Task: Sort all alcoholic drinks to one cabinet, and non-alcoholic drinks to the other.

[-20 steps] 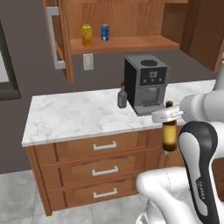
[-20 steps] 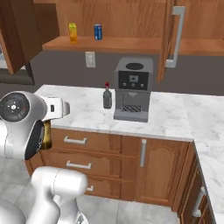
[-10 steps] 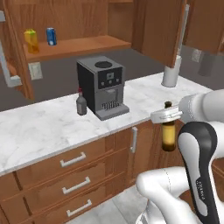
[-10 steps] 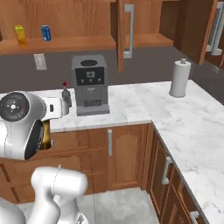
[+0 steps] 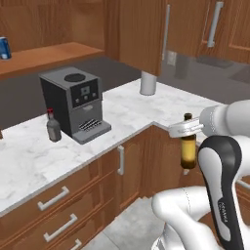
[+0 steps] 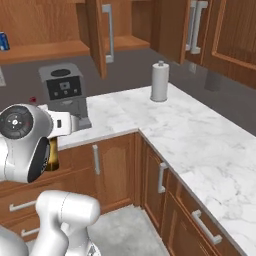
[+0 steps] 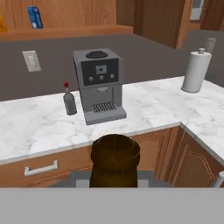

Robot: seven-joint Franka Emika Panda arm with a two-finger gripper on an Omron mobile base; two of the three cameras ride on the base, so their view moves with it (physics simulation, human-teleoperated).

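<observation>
My gripper (image 5: 186,128) is shut on the neck of the slim brown beer bottle (image 5: 188,149), which hangs upright in front of the counter edge. The bottle's yellow label (image 6: 52,154) peeks out beside my arm in the right base view, and its brown top (image 7: 115,159) fills the bottom of the hand view. The squat grey bottle with a red cap (image 5: 52,128) stands on the marble counter left of the coffee machine (image 5: 75,102). The blue soda can (image 7: 35,16) sits on the open cabinet shelf, with a yellow carton edge (image 7: 1,22) to its left.
A marble counter (image 6: 200,135) turns a corner to the right, with drawers and doors below. A paper towel roll (image 6: 160,81) stands at the back near the corner. An open cabinet door (image 6: 100,35) hangs above the coffee machine. More closed upper cabinets (image 6: 220,35) lie to the right.
The whole picture has slid left, so the base has swung right toward the counter corner. The beer bottle stays held in my gripper in the same pose.
</observation>
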